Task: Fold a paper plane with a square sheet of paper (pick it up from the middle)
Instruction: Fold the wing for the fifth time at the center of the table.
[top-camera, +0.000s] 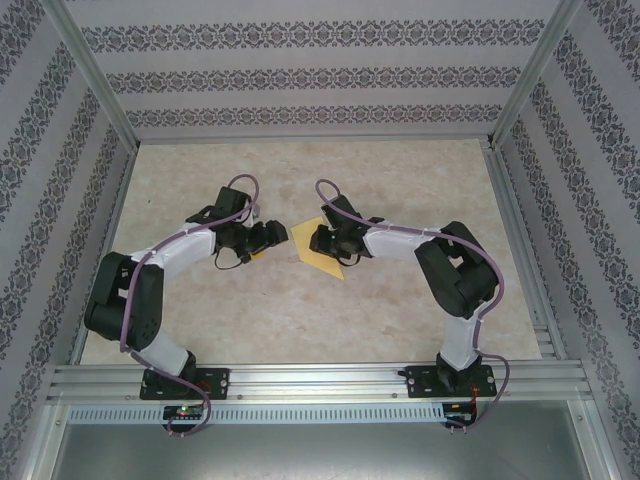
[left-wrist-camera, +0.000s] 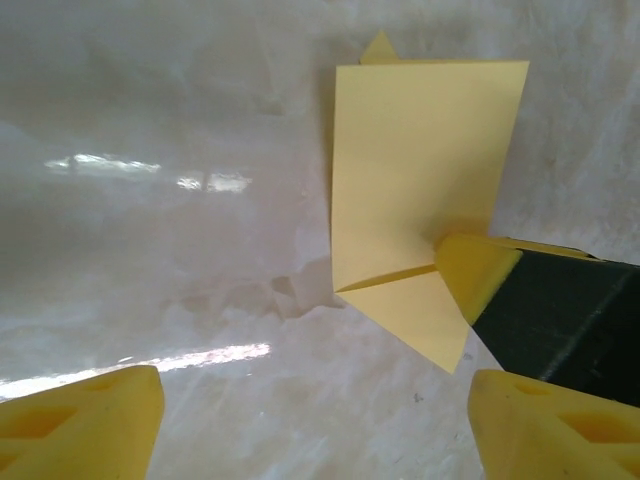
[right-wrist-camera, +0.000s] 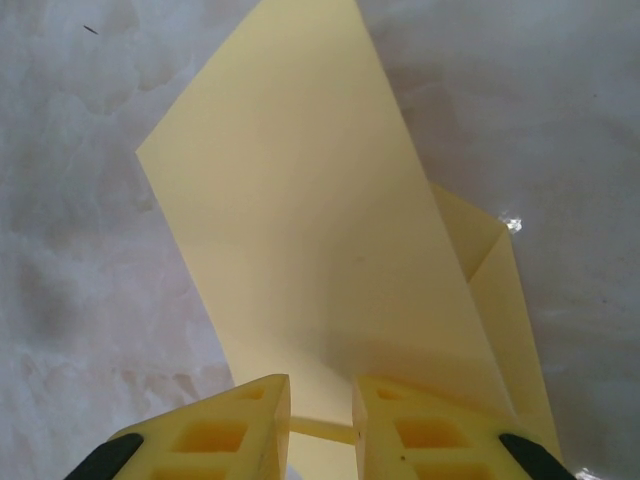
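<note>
Nearest the camera, on this side of the sheet, the silver aluminium rail (top-camera: 320, 380) carries both black-and-white arm bases, with the arms bending inward over the beige marbled table top (top-camera: 400, 180).

The left gripper (top-camera: 268, 238) sits just left of the sheet and apart from it. In its own wrist view, the left gripper (left-wrist-camera: 315, 400) has its yellow foam fingers (left-wrist-camera: 85, 425) spread wide, released, with bare table between them.

Now the star of the show: the thin matte yellow sheet of paper (top-camera: 330, 262) lies in the middle of the table, between the two grippers. It's partly folded, with a crease across it and a triangular flap (left-wrist-camera: 420, 320) turned over at the corner. From the left wrist the sheet (left-wrist-camera: 420, 160) looks lifted off the table on the side where the right gripper is.

The right gripper (top-camera: 320, 240) is over the sheet's right-hand part. Its yellow-tipped black finger (left-wrist-camera: 470, 275) meets the paper right at the crease. In the right wrist view, the right gripper (right-wrist-camera: 322, 400) has its fingers (right-wrist-camera: 215, 435) drawn close together, part open at the near edge of the sheet (right-wrist-camera: 300, 230), and a thin strip of paper bridges the narrow gap.

Beyond the sheet the table runs on to the grey-patterned wallpaper walls (top-camera: 300, 75).
</note>
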